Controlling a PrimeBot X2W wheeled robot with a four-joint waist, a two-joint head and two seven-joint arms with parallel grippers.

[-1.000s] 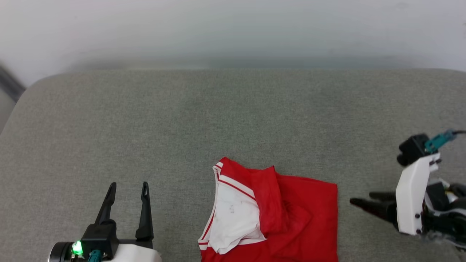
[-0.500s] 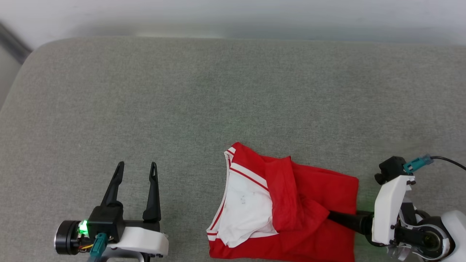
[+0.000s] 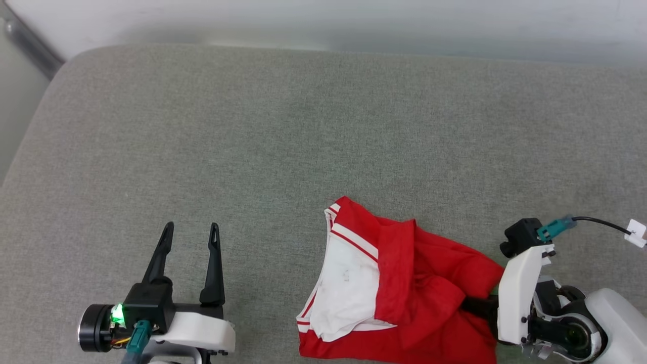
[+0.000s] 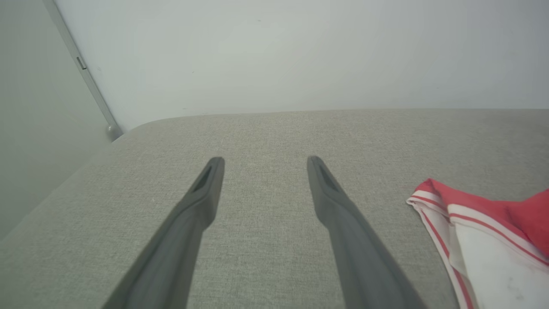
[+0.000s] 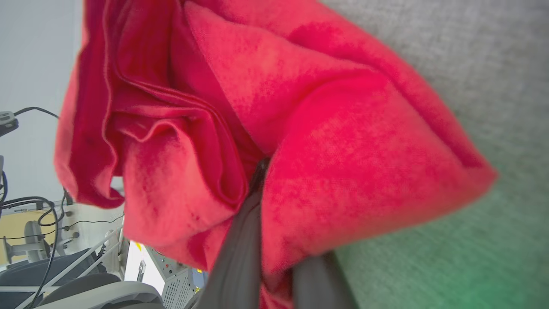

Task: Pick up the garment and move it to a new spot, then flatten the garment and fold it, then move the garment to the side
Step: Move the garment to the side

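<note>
Closed on cloth, the right gripper has its two long dark fingers drawn together on a bunched fold at the right edge of the red thin-fabric jersey T-shirt with white short sleeves. The left gripper stands spread wide and holds nothing, well apart from the shirt.

A grey woven upholstered surface takes up most of the head view, with a pale wall beyond it. The shirt lies crumpled at the near edge, right of centre. One white sleeve is turned up on its left side, edged with red-and-white striped trim.

This looks like the pick-up step, with the grasp just made. The next move calls for a brief shift of the pinched cloth where the shirt lies, then a release; a single pinch on thin cloth may slip.

The right wrist view shows a dark finger buried in the red folds, where the head view hides the fingertips under fabric. The left wrist view shows bare upholstery between that gripper's spread fingers.
</note>
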